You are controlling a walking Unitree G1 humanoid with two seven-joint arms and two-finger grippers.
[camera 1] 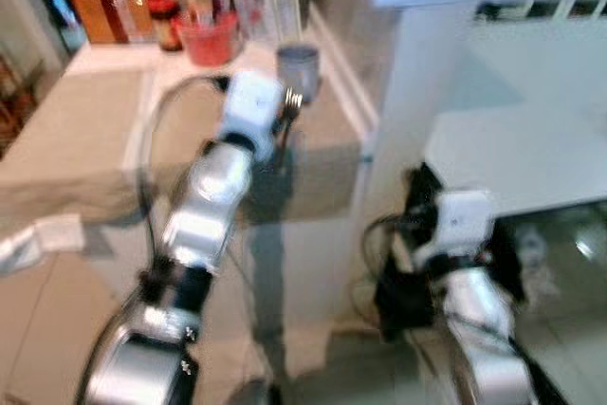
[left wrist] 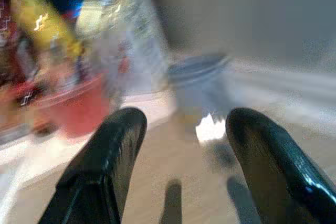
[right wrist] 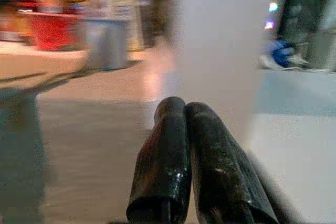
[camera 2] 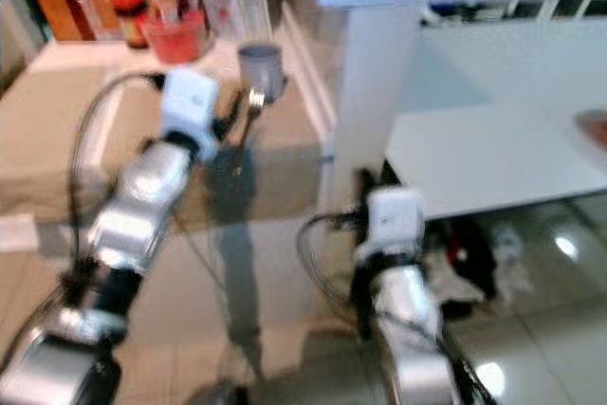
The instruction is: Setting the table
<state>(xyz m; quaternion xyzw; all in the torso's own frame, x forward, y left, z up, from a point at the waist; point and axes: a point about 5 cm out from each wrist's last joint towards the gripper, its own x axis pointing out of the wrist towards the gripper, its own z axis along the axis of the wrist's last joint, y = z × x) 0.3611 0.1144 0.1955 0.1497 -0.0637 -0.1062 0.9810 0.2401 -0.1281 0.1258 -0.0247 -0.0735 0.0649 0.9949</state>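
Reaching over the beige countertop (camera 1: 85, 130), the left gripper (left wrist: 178, 145) hovers with fingers apart near the grey metal cup (camera 1: 298, 67) beside a red plastic tub (camera 1: 209, 40). That cup looks light, rigid and slick, so grasping across its sidewall seems best. Lower right, the right gripper (right wrist: 191, 129) hangs with fingers pressed together.

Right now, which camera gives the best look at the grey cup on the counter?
The left eye view: the grey cup stands whole on the counter, just beyond the left gripper. The right eye view shows the same. The left wrist view has it close but smeared, between the open fingers. The right wrist view shows it blurred, far off.
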